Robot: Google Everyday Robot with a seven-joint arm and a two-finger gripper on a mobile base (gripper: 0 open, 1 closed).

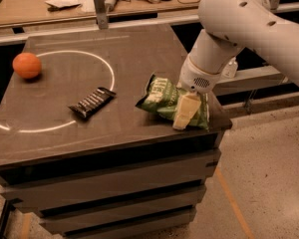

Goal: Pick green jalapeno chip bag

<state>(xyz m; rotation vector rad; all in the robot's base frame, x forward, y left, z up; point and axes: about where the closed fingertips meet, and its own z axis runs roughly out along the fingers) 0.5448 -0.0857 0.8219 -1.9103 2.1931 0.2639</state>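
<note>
Three things lie on the dark brown tabletop [139, 49] of a drawer-fronted cabinet. The puffy, crinkled green jalapeno chip bag [162, 96] with pale lettering lies flat near the table's front right corner, outside the thin white ring [111, 71] painted on the surface. A slim dark candy bar wrapper [92, 102] lies tilted at the ring's right-hand arc, well apart from the bag. A round orange [27, 65] sits at the far left of the table.

The robot's white, rounded arm [249, 24] reaches in from the upper right. Its pale yellowish gripper [186, 112] points downward over the right half of the bag, overlapping it. Whether it touches the bag, and whether it is wide or closed, cannot be told. A cluttered wooden workbench [50, 11] stands behind the table.
</note>
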